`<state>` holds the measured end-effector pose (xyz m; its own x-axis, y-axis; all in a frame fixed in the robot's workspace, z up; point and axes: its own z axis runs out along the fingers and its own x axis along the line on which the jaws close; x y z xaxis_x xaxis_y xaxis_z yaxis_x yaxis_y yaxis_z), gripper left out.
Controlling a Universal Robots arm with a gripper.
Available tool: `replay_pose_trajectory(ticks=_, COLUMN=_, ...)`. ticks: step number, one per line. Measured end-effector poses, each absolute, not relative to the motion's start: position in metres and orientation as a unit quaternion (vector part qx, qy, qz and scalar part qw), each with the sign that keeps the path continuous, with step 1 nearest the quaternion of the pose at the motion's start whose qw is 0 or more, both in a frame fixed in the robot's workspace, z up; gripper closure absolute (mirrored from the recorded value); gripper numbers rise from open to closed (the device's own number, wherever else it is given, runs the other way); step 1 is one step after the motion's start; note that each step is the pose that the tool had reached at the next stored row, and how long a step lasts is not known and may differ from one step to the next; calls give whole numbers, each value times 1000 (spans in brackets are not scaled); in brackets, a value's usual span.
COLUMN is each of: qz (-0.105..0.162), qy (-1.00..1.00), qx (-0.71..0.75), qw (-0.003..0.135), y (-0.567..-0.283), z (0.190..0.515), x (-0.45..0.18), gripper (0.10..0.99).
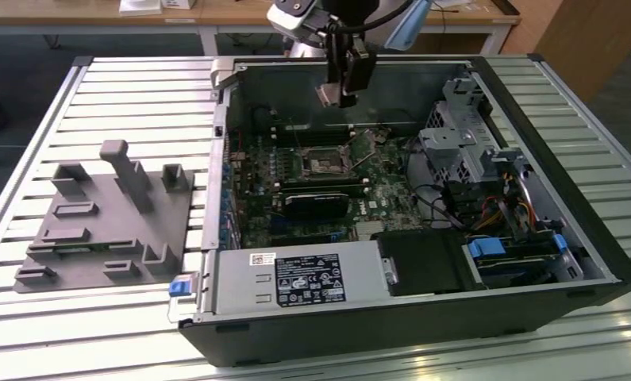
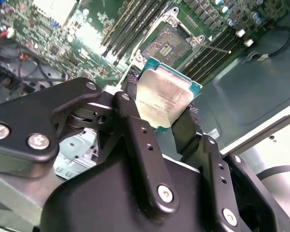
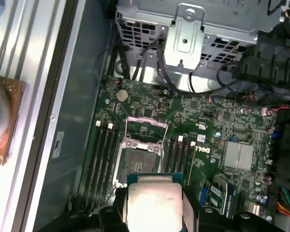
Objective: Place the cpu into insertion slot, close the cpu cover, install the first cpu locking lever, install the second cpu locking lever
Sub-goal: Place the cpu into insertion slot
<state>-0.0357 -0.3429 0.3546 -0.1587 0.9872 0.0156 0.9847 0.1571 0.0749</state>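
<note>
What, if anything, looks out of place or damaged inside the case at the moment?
Nothing stands out. The gripper holds the cpu by its edges above the motherboard, and the insertion slot sits open and empty, with no visible damage.

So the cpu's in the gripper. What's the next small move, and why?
Probably ease the gripper down toward the slot, keeping the chip level. It grips the cpu by two opposite edges. The exterior view puts it well above the board. The slot looks empty and the cover looks swung open, so nothing visible blocks the descent.
</note>
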Motion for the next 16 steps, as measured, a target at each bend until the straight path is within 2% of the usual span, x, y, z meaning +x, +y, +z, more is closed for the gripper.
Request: replay_pose_trajectory(ticks=16, qz=31, qy=735, qx=677, qw=21, y=-343, z=333, x=-36, gripper=549)
